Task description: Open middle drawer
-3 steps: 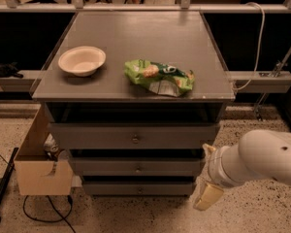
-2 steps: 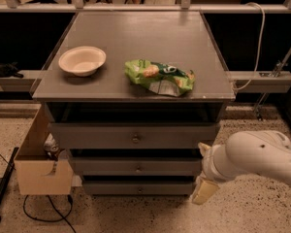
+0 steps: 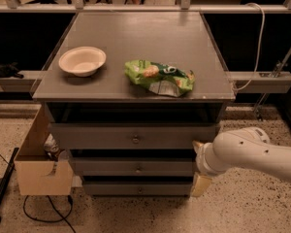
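One grey cabinet (image 3: 136, 64) stands on a speckled, terrazzo-like floor (image 3: 242, 210), and everything else lies around it. Its front holds three flat grey drawers, each with one small round metal knob. The middle drawer (image 3: 131, 168) sits between the widest top drawer (image 3: 102, 137) and the narrowest bottom drawer (image 3: 111, 188), and it looks closed. On the cabinet's smooth matte top are two things: one round, shallow, off-white bowl (image 3: 82, 60) toward the left edge, and one crumpled, glossy green snack bag (image 3: 159, 76) near the front centre. One rounded white arm (image 3: 254, 154) reaches in from the cabinet's right. Its gripper (image 3: 198, 165) is at the right end of the middle drawer, its two tan fingers (image 3: 200, 184) spread apart one above the other, holding nothing. One open cardboard box (image 3: 39, 171) stands against the cabinet's left side, with a black cable (image 3: 36, 212) on the floor below it. A white cable (image 3: 262, 28) hangs right of the cabinet, and a metal rail (image 3: 262, 8) runs behind it.
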Robot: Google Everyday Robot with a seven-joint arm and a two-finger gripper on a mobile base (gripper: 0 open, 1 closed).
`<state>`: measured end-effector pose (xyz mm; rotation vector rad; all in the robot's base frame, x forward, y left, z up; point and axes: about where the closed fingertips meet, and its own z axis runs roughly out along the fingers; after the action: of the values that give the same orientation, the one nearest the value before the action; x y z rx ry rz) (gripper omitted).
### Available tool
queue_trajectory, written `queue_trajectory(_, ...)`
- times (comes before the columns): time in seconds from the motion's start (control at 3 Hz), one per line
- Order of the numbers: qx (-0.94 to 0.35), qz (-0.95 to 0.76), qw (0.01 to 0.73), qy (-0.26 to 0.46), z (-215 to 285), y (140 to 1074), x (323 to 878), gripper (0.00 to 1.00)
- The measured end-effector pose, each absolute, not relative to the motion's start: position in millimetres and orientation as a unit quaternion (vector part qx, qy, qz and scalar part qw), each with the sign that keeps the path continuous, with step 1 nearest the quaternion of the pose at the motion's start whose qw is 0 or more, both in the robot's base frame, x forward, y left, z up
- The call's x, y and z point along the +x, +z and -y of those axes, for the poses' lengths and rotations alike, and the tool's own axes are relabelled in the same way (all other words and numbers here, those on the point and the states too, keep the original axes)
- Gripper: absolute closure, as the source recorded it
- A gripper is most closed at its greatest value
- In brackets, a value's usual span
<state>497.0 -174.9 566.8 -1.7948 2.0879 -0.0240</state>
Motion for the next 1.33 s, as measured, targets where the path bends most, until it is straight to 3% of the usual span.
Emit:
queue_trajectory(0.67, -0.655, -0.732, 0.186, 0.031, 188, 571, 444, 0.0)
queue_trajectory(1.33, -0.67, -0.722, 0.168, 0.047, 162, 540, 435, 0.0)
